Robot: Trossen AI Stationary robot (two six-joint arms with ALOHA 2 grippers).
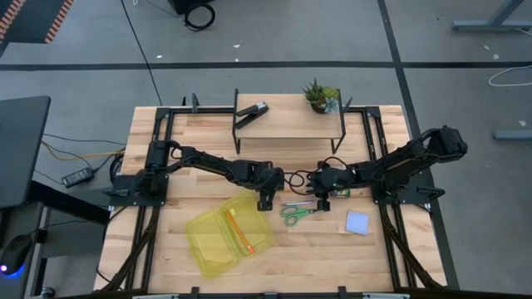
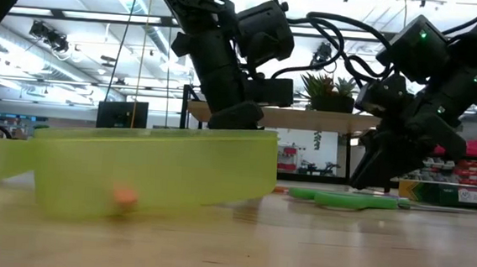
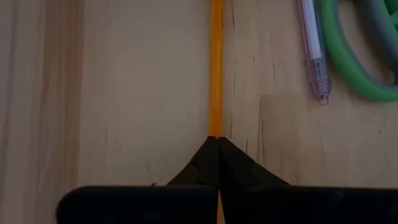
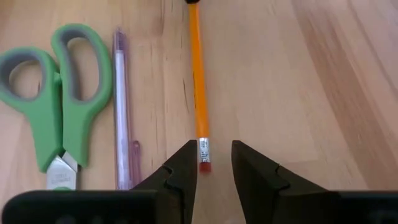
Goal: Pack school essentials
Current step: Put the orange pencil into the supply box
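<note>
The left tool (image 3: 217, 144) is shut just above the orange pencil (image 3: 216, 68). The right tool (image 4: 214, 163) is partly open around its eraser end.

Orange pencil (image 4: 199, 87) flat on table beside purple pen (image 4: 121, 106), green-handled scissors (image 4: 53, 106); blue notepad (image 1: 357, 222) apart.

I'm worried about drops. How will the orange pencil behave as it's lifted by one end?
Probably stiff and light: the orange pencil is thin and straight. Lifted by only its end, it may pivot. Dropped, it could roll.
</note>
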